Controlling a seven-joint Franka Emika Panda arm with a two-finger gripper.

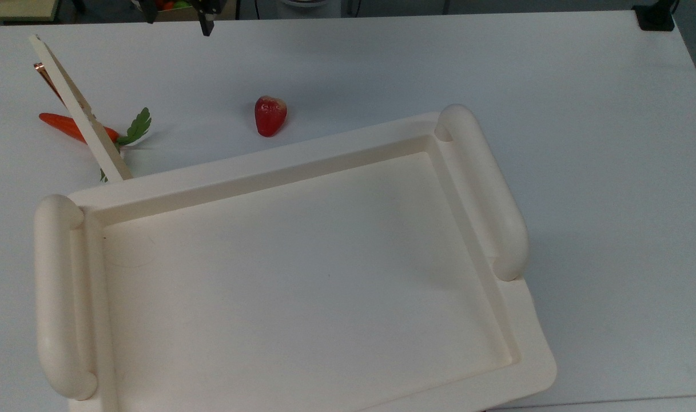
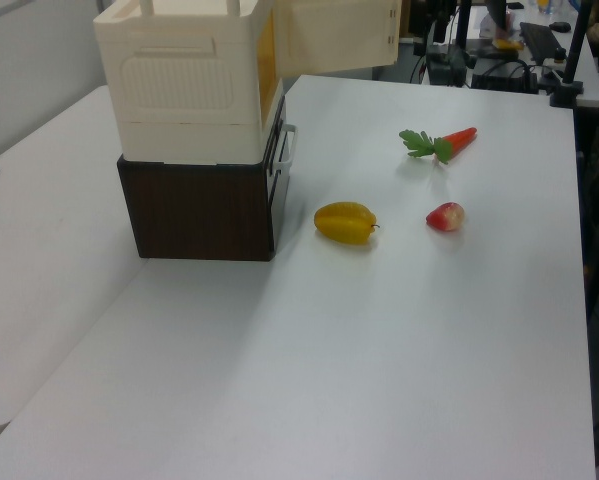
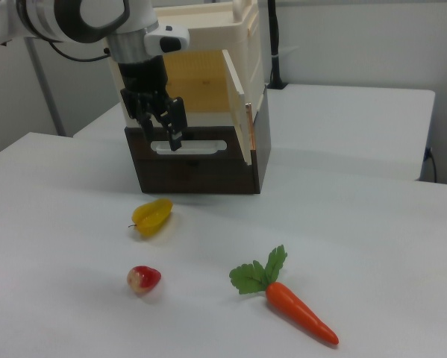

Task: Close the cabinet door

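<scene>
Cabinet door (image 1: 79,109) swung open over carrot (image 1: 67,126), strawberry (image 1: 269,115) nearby, gripper (image 1: 206,23) at top edge

A cream plastic cabinet (image 3: 208,60) is stacked on a dark brown wooden drawer unit (image 3: 197,168) on the white table (image 3: 372,246). In the right view, the thin cream cabinet door (image 3: 236,104) stands open at the cabinet's right edge. A yellow starfruit (image 3: 152,216), a red strawberry (image 3: 143,279) and an orange carrot with green leaves (image 3: 290,306) are laid on the table before it.
</scene>
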